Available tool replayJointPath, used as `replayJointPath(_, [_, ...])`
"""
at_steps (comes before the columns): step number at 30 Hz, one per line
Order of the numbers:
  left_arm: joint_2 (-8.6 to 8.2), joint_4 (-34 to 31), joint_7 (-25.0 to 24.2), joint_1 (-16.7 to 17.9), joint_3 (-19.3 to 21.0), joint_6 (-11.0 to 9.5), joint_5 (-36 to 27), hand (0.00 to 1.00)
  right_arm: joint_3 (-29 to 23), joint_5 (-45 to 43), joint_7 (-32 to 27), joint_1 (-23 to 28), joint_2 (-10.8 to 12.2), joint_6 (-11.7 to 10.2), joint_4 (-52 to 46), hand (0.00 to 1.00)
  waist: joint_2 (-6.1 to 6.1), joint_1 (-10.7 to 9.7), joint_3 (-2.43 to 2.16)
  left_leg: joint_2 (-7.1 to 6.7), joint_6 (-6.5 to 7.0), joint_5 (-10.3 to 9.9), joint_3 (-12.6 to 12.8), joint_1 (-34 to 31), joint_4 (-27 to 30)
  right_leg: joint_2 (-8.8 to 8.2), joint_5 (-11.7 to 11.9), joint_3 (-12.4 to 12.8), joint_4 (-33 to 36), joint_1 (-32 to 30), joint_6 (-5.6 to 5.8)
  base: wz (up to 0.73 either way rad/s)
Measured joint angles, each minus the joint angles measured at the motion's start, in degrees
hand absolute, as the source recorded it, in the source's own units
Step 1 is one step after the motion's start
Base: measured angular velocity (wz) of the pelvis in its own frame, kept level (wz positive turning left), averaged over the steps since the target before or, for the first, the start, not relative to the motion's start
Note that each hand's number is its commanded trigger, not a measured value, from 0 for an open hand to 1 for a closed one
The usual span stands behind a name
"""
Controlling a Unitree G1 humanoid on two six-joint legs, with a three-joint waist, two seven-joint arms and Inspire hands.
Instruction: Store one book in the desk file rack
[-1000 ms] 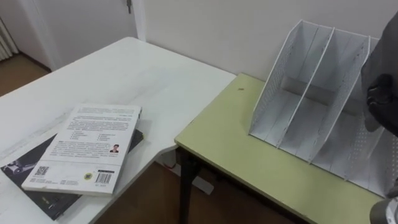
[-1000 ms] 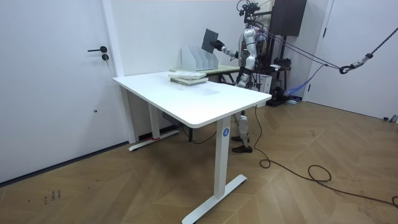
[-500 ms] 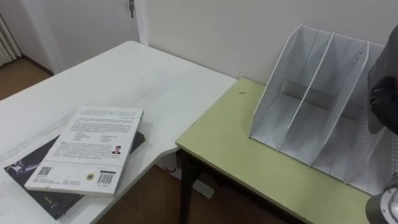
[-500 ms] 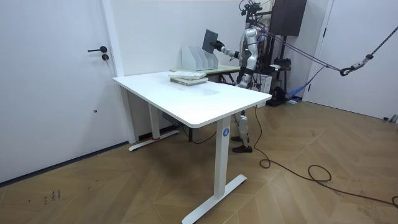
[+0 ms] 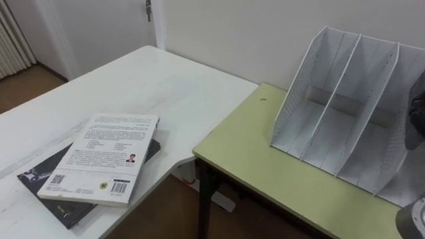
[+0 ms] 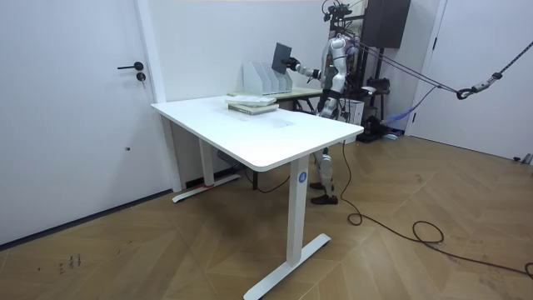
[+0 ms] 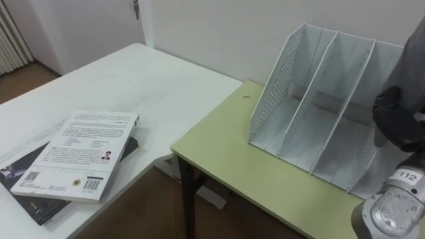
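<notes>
Status from my end: book [image 7: 415, 63] is up in the air in the right hand [image 7: 397, 121], fingers curled round its lower edge, grey cover held roughly upright. It sits at the robot's right, by the right end of the file rack [image 7: 273, 86], and is not in a slot yet. Room view agrees: book [image 6: 283, 57] is held at the rack's right end, its lower part level with the rack's top, with the arm stretched out towards the wall.

Change vs. a sec ago: the whole left eye pic has slid, rack and desk alike, so that's the head cam moving, not the objects. On top of that the hand [image 5: 417, 119] now shows less at that view's right edge. So it prob. shifted a bit further right rel. to the rack, though it's cut off by the frame and I can't be sure. In the room view the book looks a touch lower.

Meaning for the task: carry is done and we're in the lining-up phase, insertion not yet begun. Rack stands on the green table [image 7: 265, 179] with its slots empty, so any slot will do. Next I'd need the book's lower edge over a slot mouth, parallel to the dividers, then down.

Two other books, white-cover book [image 7: 83, 153] on dark book [image 7: 26, 192], lie stacked on the white desk [image 7: 153, 86], well apart from the rack and untouched.
</notes>
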Motion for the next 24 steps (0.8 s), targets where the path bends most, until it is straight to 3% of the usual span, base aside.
replayJointPath(6, [0.02,0.0,-0.1,-0.2,0.1,0.0,1.2,0.00,-2.0,0.1,-0.1,-5.4,-1.1,0.1,8.0,1.00,-0.20,0.1,0.11,-0.02,0.00,0.0,0.0,0.1,-0.1,0.02,0.0,0.0,-0.7,0.1,0.00,0.00])
replayJointPath(12, [0.56,-0.2,-0.9,-0.3,0.5,1.3,1.3,0.00,-2.0,2.0,0.6,-8.2,-4.3,1.4,9.9,1.00,-0.48,-0.1,0.01,0.00,-0.01,0.0,-0.3,0.0,-0.2,0.11,0.1,-0.1,-0.8,0.4,-0.01,0.01])
replayJointPath(16, [0.85,-0.3,-1.2,-0.3,1.8,2.1,2.5,0.00,-2.0,2.0,0.7,-8.5,-4.5,2.8,10.0,1.00,-1.11,0.0,-0.21,0.05,-0.06,0.0,-0.3,0.1,-0.4,0.19,0.1,-0.1,-0.9,0.4,-0.01,0.00])
replayJointPath(24, [1.99,-0.3,-1.3,-0.4,2.7,2.5,2.5,0.00,-2.1,1.8,3.2,-8.7,-5.4,4.0,12.5,1.00,-2.22,0.0,0.11,0.05,-0.06,0.0,-0.8,0.2,-0.3,-0.02,0.1,-1.3,-0.9,1.0,-0.07,0.03])
